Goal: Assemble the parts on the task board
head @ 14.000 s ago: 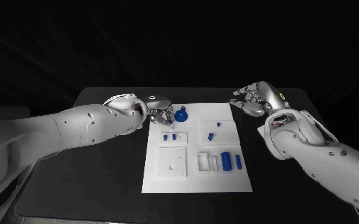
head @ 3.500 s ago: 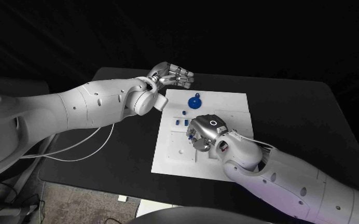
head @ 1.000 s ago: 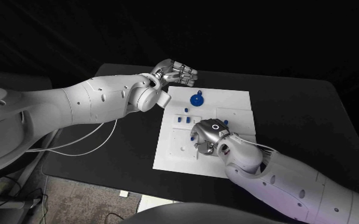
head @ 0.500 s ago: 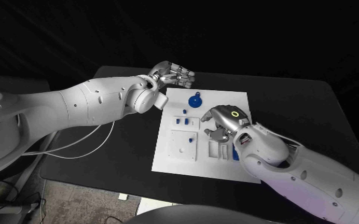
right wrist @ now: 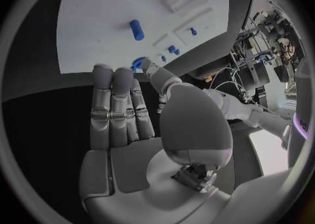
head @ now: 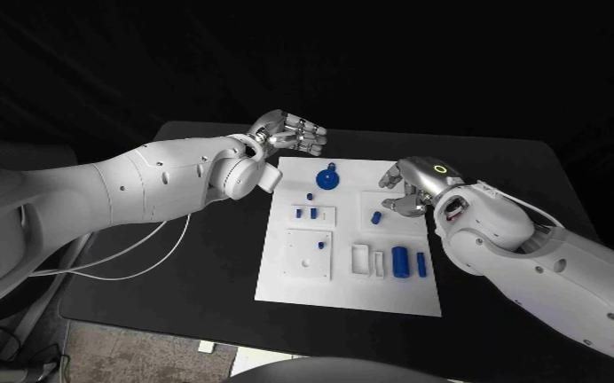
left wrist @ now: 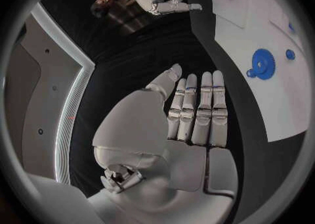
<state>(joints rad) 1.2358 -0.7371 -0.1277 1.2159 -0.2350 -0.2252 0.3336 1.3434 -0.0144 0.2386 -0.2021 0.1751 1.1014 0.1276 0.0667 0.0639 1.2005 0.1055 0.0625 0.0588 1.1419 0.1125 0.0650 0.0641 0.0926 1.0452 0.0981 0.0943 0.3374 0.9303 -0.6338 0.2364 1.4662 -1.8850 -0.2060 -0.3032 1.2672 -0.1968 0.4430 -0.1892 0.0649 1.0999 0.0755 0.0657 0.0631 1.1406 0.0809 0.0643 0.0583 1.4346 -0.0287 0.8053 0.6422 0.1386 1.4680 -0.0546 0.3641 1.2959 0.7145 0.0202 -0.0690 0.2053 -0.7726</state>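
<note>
Judging from this moment, we are between placements: neither hand holds a part. Our left hand [head: 289,133] hovers off the far left corner of the board [head: 292,284], fingers fairly straight and holding nothing. Our right hand [head: 412,190] sits over the board's right edge, fingers straight and side by side, palm empty in the right wrist view. On the board, the gear [head: 329,176] lies near the far edge, two pegs [head: 307,213] stand in the left block, a small peg [head: 376,217] lies just beside our right hand, and two cylinders [head: 410,261] lie nearer us. The next move likely calls for lowering the right hand onto the small peg and pinching it.
</note>
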